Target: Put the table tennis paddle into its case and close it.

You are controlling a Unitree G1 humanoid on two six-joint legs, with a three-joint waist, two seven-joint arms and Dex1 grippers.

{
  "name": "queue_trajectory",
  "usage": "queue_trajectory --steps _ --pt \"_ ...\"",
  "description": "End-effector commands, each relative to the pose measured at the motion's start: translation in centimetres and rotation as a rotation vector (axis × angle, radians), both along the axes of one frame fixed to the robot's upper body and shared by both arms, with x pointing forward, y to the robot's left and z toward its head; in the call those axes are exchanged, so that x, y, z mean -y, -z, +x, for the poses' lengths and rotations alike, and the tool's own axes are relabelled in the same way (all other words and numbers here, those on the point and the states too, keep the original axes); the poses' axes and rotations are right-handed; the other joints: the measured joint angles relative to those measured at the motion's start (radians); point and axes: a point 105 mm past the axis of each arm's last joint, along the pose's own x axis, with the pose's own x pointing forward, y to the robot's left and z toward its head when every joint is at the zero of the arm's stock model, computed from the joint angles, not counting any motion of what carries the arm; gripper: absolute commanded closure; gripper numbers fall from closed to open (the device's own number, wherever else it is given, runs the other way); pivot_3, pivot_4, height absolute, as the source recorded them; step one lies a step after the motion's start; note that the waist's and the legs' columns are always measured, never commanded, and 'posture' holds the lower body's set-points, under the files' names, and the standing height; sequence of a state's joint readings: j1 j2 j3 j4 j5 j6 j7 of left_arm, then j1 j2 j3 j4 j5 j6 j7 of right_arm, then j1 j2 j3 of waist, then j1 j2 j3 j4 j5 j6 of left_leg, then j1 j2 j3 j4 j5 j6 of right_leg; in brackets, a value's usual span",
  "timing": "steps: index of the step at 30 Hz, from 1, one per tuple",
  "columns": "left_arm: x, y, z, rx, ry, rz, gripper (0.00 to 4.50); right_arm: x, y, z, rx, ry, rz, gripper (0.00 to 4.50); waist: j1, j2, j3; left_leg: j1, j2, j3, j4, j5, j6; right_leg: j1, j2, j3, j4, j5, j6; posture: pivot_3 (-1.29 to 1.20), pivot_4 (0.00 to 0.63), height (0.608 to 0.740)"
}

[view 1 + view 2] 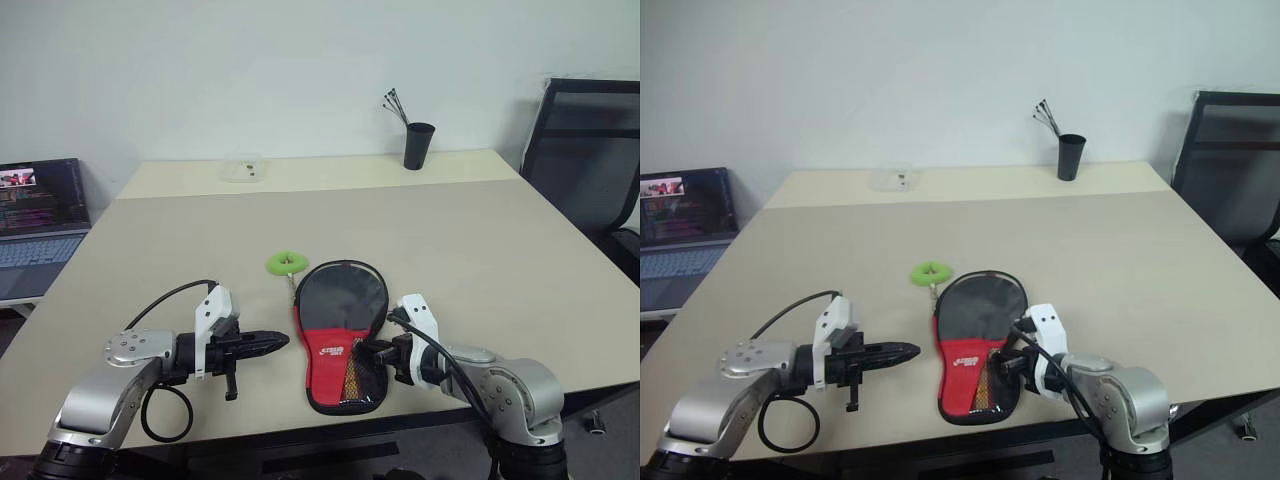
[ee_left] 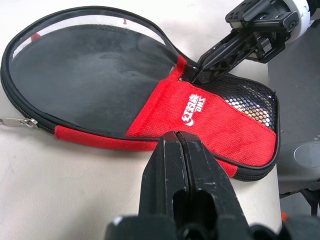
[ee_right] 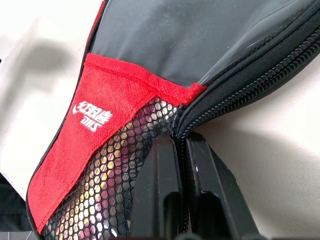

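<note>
The case (image 1: 328, 346) lies flat near the table's front edge, red logo side up, mesh end toward me. The table tennis paddle is inside it: its black face (image 1: 342, 296) shows through the clear window and its light handle (image 2: 254, 111) through the mesh. My right gripper (image 1: 374, 352) sits at the case's right rim, shut on the zipper edge (image 3: 200, 112) where the red cloth meets the window. My left gripper (image 1: 281, 342) is shut on nothing, pointing at the case's left side just short of it. Its fingers (image 2: 165, 165) hover over the bare table.
A green ring (image 1: 287, 263) on a short metal pull lies just beyond the case. At the table's far side stand a black cup (image 1: 419, 145) with sticks and a small clear box (image 1: 244, 168). A laptop (image 1: 35, 215) sits to the left and a black chair (image 1: 590, 150) to the right.
</note>
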State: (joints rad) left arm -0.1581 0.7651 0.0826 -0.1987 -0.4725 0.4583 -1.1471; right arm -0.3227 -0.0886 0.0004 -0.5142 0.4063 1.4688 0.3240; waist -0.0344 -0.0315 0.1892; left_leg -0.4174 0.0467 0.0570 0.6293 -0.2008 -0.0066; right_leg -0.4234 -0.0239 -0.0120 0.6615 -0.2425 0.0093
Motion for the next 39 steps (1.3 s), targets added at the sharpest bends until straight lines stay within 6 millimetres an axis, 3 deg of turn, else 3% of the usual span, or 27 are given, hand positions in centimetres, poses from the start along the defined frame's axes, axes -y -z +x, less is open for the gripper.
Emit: queue_trajectory --steps 1,15,18,21,29,33,36,39 --pt "0.3 -0.6 -0.1 0.041 0.022 0.004 4.50 -0.2 -0.5 -0.6 0.013 -0.019 0.020 4.48 0.001 0.000 0.000 0.000 0.000 0.000 0.000 0.000 0.000 0.000 0.000 0.000 0.000 0.000 0.000 0.00 0.150 0.740" --pt "1.1 -0.3 0.3 0.057 0.036 -0.012 4.50 0.3 -0.3 -0.8 0.010 0.017 0.013 4.48 0.003 -0.001 0.000 0.000 0.000 0.000 0.000 0.000 -0.001 0.000 0.000 0.000 -0.001 0.000 0.000 0.00 0.150 0.740" --pt "1.2 -0.3 0.3 0.063 0.031 -0.020 4.50 1.1 -1.0 -0.6 0.036 0.078 0.013 3.72 0.003 -0.001 -0.001 0.000 0.000 0.000 0.000 0.000 -0.001 0.000 0.000 0.000 -0.001 0.000 0.000 0.00 0.150 0.740" --pt "1.0 -0.4 0.8 0.081 -0.010 -0.036 4.50 1.8 -3.1 -0.4 0.123 0.138 0.023 2.64 0.003 -0.001 -0.001 0.000 0.000 0.000 0.000 0.000 -0.001 0.000 0.000 0.000 -0.001 0.000 0.000 0.00 0.150 0.740" --pt "0.2 -1.2 3.8 0.117 -0.185 -0.090 4.50 0.9 -8.3 0.0 0.324 -0.068 0.024 0.01 0.003 -0.002 -0.001 0.000 0.000 -0.001 0.000 0.000 -0.001 0.000 0.002 -0.001 0.000 0.000 0.000 0.00 0.150 0.740" --pt "-0.7 -1.9 5.5 0.182 -0.273 -0.066 4.50 -1.6 -8.0 0.9 0.381 -0.209 -0.023 0.01 0.002 -0.002 -0.001 0.000 0.000 0.000 0.000 0.000 -0.001 0.000 0.003 -0.001 -0.001 0.000 0.000 0.00 0.150 0.740" --pt "-1.0 -2.2 6.2 0.199 -0.305 -0.056 4.50 -2.7 -7.4 2.2 0.407 -0.210 -0.040 0.01 0.001 -0.002 -0.001 0.000 0.000 0.000 -0.001 0.000 0.000 0.000 0.004 0.000 -0.001 0.000 0.000 0.00 0.150 0.740" --pt "-1.5 -2.3 6.9 0.203 -0.346 -0.033 3.91 -3.6 -6.1 3.5 0.440 -0.199 -0.101 0.00 0.002 -0.002 -0.001 -0.001 0.000 0.000 -0.001 0.000 0.000 0.000 0.004 0.000 -0.001 0.000 0.000 0.00 0.150 0.740"
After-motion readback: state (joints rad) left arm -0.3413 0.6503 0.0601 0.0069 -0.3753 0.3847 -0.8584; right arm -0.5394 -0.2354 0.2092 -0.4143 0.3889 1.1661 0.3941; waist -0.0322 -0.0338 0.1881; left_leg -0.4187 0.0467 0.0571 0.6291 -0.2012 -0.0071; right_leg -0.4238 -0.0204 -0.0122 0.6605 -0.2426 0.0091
